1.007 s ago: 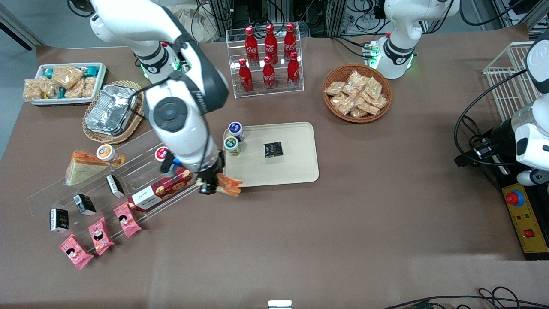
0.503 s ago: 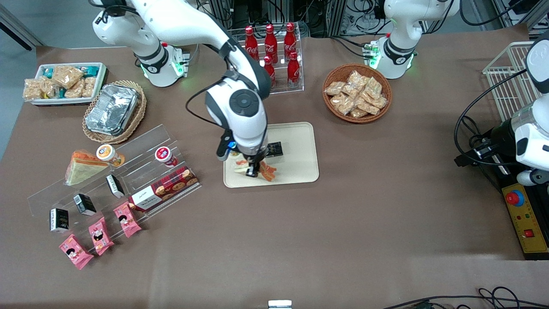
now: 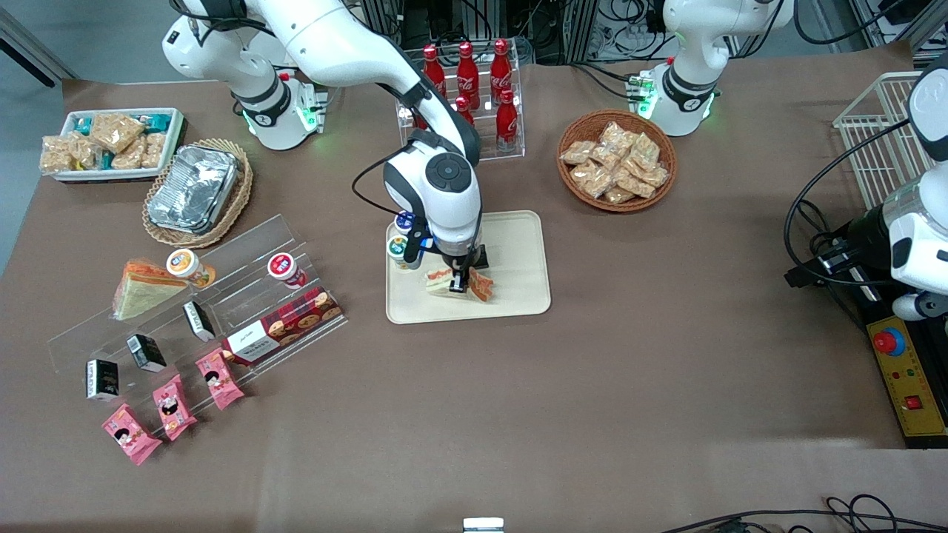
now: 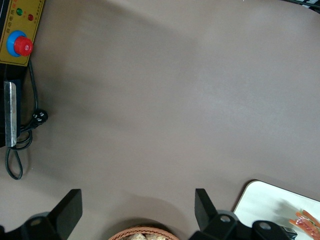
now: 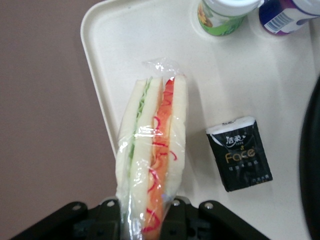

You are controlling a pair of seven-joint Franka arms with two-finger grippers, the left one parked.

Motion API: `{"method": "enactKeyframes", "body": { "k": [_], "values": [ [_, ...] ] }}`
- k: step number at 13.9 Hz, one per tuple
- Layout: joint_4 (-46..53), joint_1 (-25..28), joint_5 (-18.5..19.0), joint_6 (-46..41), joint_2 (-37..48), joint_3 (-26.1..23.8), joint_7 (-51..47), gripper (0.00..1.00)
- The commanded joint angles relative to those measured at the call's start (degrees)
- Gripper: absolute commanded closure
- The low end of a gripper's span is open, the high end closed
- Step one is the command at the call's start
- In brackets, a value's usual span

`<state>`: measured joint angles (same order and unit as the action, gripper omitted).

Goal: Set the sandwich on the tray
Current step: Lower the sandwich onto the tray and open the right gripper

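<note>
The clear-wrapped sandwich [image 3: 474, 283] [image 5: 152, 160], white bread with red-orange and green filling, is gripped between the fingers of my right gripper [image 3: 461, 281] [image 5: 142, 216]. The gripper is over the cream-beige tray [image 3: 518, 274] [image 5: 125, 30], in the part of it nearer the front camera. The sandwich hangs low over or touches the tray's surface; I cannot tell which. A second wedge [image 3: 141, 287] with a pale green-beige face lies on the clear acrylic rack toward the side away from the tray.
On the tray are a black packet [image 5: 240, 152], a green-labelled cup [image 3: 398, 250] [image 5: 222, 15] and a blue-labelled cup [image 3: 404, 221] [image 5: 285, 15]. A cola bottle rack [image 3: 463, 96], a wicker basket of snack packs [image 3: 616, 159] and the acrylic rack [image 3: 200, 311] surround it.
My gripper has carried the sandwich from beside the acrylic rack across the tray's edge to over the tray, and has come lower over it.
</note>
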<state>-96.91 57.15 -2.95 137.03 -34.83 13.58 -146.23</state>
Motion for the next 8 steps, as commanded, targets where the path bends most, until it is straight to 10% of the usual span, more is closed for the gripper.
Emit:
{"method": "enactKeyframes", "body": {
  "k": [1, 4, 8],
  "values": [
    [-0.3, -0.3, 0.8, 1.2, 0.1, 0.7, -1.4, 0.6],
    [0.2, -0.5, 0.7, 1.1, -0.1, 0.6, -1.5, 0.0],
    [0.3, -0.4, 0.6, 1.0, 0.1, 0.7, -1.5, 0.0]
  ]
}}
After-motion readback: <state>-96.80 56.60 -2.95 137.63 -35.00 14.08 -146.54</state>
